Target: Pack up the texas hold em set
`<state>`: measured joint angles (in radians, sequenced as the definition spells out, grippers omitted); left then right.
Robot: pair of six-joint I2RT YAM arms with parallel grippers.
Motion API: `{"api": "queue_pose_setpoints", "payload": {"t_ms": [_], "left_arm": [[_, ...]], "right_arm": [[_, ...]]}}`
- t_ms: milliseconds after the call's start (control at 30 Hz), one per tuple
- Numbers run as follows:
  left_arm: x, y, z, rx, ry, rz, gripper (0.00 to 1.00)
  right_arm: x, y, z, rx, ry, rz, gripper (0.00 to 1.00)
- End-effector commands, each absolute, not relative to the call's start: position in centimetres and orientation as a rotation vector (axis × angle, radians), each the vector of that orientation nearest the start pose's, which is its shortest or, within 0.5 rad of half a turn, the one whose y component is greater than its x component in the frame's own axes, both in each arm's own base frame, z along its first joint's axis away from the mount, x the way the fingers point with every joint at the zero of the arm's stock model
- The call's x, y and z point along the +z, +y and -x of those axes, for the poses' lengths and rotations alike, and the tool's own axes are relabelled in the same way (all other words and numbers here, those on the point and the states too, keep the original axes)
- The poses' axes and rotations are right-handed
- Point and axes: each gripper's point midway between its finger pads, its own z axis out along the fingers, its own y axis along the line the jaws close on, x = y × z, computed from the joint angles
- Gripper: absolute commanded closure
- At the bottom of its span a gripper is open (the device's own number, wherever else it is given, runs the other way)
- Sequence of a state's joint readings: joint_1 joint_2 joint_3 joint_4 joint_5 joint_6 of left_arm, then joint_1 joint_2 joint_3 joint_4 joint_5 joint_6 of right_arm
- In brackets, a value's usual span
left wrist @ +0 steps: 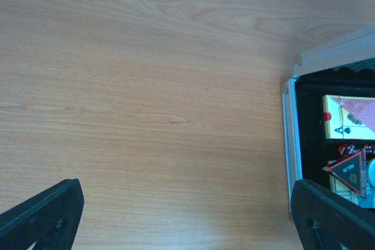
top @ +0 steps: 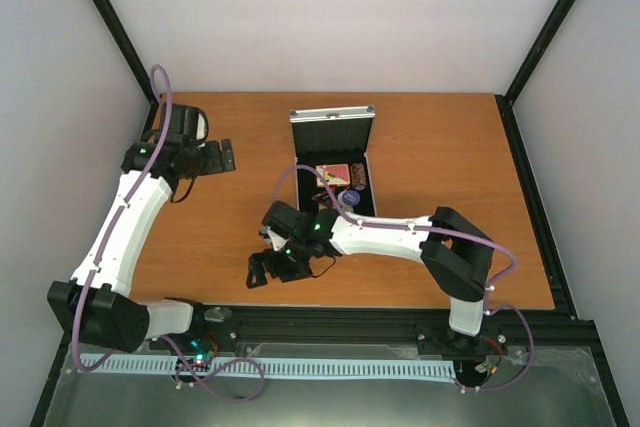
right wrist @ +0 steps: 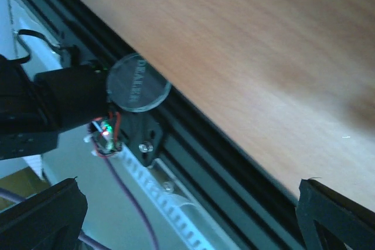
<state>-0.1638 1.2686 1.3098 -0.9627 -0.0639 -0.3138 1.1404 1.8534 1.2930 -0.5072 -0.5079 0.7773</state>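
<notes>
With left claw (top: 215, 157) and right claw (top: 278, 269) released, the dealer disc (right wrist: 137, 83) at the bench (right wrist: 263, 39) edge is judged next to be grasped.

In the top view, the near end of the case (top: 332, 119) is covered by the right arm (top: 385, 235), and the pieces lying inside it are too small to be told apart. In the left wrist view the case is cut off by the right edge of the frame. The card deck (left wrist: 350, 118) and a pale disc (left wrist: 371, 174) beside the black triangle are each seen only in part. The fingers (left wrist: 44, 215) of the left gripper (left wrist: 186, 185) are clipped at the lower corners. The right wrist view is blurred throughout. The lettering on a dark disc (right wrist: 137, 83) at upper left is softened, and the right gripper (right wrist: 188, 182) is likewise clipped at the lower corners.
</notes>
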Motion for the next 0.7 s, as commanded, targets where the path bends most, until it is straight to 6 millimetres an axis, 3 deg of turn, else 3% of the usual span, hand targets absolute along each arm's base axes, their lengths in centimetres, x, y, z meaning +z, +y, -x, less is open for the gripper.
{"api": "queue_pose_setpoints", "payload": {"t_ms": [0,200,433,667], "left_arm": [[27.7,-4.4,-33.5,-0.139,2.384,0.203,0.0],[29.3,-3.2,-33.4,-0.072,2.334,0.224,0.0],[30.8,-3.6,-32.4,-0.122,2.28,0.207,0.0],[31.3,-3.9,-32.1,-0.13,2.291,0.163,0.0]], "right_arm": [[11.5,46.8,-9.0,1.277,2.969,0.622,0.0],[11.4,48.6,-7.9,1.316,3.063,0.442,0.0],[11.1,49.6,-7.3,1.318,3.128,0.117,0.05],[8.8,51.0,-4.7,1.279,3.237,-0.067,0.14]]}}
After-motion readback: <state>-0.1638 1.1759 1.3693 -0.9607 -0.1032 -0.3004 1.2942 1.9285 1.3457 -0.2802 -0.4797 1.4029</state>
